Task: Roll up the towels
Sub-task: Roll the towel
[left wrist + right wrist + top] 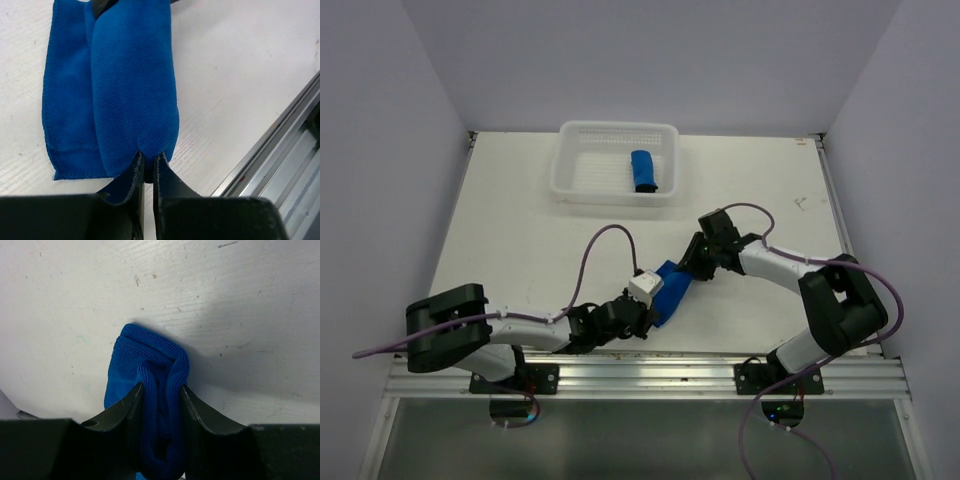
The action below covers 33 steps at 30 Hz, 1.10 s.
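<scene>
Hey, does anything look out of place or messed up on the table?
Nothing stands out. One rolled towel lies in the white basket; the other towel sits on the table, pinched at opposite ends by the left gripper and right gripper, one flat flap not yet rolled in.

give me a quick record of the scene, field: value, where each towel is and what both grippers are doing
towel in basket: rolled, lying in the right part of the white basket
towel on table: partly rolled, a flat flap beside the roll, near the front edge of the table
left gripper: shut on one end of the roll
right gripper: shut on the other end of the roll
task state: one towel rolled and in the basket, second not finished
</scene>
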Motion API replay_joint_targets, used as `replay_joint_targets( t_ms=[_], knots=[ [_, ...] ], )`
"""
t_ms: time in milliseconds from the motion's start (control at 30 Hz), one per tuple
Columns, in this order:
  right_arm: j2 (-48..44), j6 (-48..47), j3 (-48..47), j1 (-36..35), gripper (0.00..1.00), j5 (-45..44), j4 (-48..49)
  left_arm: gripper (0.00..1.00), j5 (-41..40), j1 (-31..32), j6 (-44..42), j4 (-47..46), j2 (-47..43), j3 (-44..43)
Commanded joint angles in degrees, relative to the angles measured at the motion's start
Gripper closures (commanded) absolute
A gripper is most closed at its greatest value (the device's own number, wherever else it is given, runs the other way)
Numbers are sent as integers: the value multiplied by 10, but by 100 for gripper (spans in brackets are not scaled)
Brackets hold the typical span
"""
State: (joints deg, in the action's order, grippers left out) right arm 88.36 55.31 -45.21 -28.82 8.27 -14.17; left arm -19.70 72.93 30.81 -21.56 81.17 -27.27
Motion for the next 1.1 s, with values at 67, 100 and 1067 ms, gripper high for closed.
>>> replay_joint_targets(
  t_ms=[67, 100, 1067],
  knots=[
    [-2, -34, -7, 18, 68, -41, -34, 100, 134, -75, 70, -99, -39, 62],
    [1, -36, -9, 21, 68, -41, -38, 100, 148, -86, 83, -109, -46, 69],
    [-301, -13, 107, 45, 28, -37, -11, 100, 321, -229, 195, -151, 29, 56]
  ],
)
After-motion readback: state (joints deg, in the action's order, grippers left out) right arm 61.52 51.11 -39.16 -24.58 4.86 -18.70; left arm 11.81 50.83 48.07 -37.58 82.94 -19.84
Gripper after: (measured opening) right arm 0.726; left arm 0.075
